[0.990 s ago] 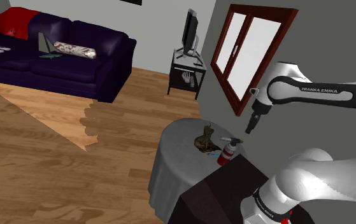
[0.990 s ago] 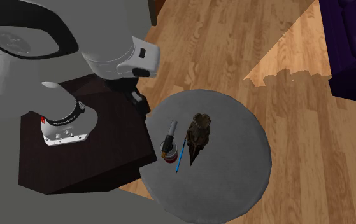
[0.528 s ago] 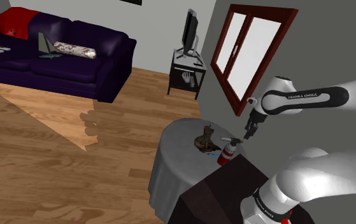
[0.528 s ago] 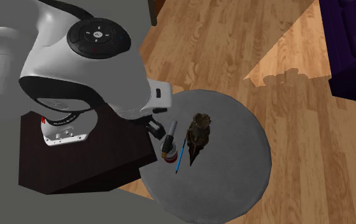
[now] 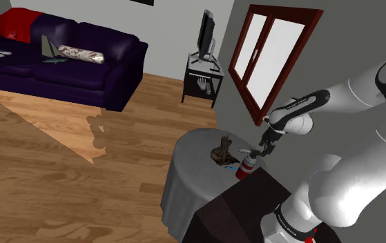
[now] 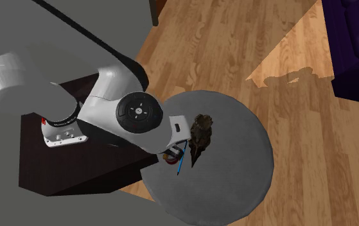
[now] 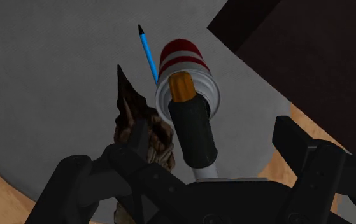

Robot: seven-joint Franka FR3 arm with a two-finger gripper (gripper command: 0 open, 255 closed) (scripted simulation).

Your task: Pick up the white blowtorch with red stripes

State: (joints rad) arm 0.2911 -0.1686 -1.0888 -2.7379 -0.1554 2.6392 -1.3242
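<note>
The white blowtorch (image 5: 248,166) with red stripes stands upright on the round grey table (image 5: 193,157), at the edge nearest the stand. In the wrist view its striped can (image 7: 184,71) and black nozzle head point up at the camera. My gripper (image 5: 261,148) hangs just above the torch's top, open. In the wrist view the gripper (image 7: 195,167) has its two black fingers (image 7: 84,184) spread either side of the torch, not touching it. In the second exterior view the arm's wrist covers most of the torch (image 6: 170,156).
A dark brown lumpy object (image 5: 222,152) and a blue pen (image 7: 148,54) lie on the table right beside the torch. The dark stand box (image 5: 243,203) borders the table. A purple sofa (image 5: 60,59), a TV stand (image 5: 203,76) and a red-framed window (image 5: 267,59) are farther off.
The arm has swung from over the stand out above the table. The gripper has come down and toward the shoulder view's left, ending right over the blowtorch. Nothing on the table has moved.
</note>
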